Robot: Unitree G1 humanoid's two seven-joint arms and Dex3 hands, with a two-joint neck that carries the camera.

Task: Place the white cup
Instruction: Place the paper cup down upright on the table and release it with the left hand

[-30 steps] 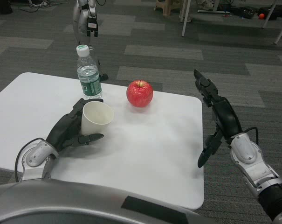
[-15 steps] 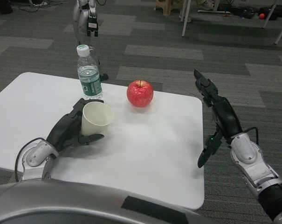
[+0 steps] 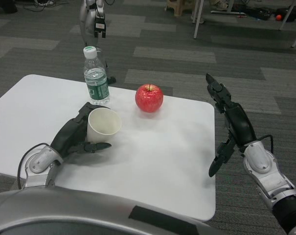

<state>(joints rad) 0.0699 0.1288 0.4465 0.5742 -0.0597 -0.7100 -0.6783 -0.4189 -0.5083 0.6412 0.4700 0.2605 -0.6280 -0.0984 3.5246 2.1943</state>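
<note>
The white cup (image 3: 103, 126) stands upright on the white table (image 3: 152, 161), mouth open to the top, in the left-centre area of the surface. It is a plain paper-type cup, off-white, tapering slightly toward the base, with a thin rolled rim and no visible contents.

The left hand (image 3: 75, 137) wraps the cup from the 8 o'clock side. Its fingers (image 3: 95, 146) curl around the lower wall, and further digits lie against the far side toward 10 o'clock. The fingers are closed on the cup. Whether the base rests fully on the table or is held just above it cannot be told from this view. The enclosing grip probably serves to keep the light cup upright while it is set down.

The right hand (image 3: 232, 122) hangs past the table edge at 3 o'clock, well apart from every object. Its fingers are extended and spread, holding nothing. This position probably keeps the idle arm out of the working area.

A water bottle (image 3: 96, 78) with a green label stands at 12 o'clock from the cup, just beside it. A red apple (image 3: 148, 98) sits at 2 o'clock from the cup, near but apart. Release should avoid nudging the bottle.
</note>
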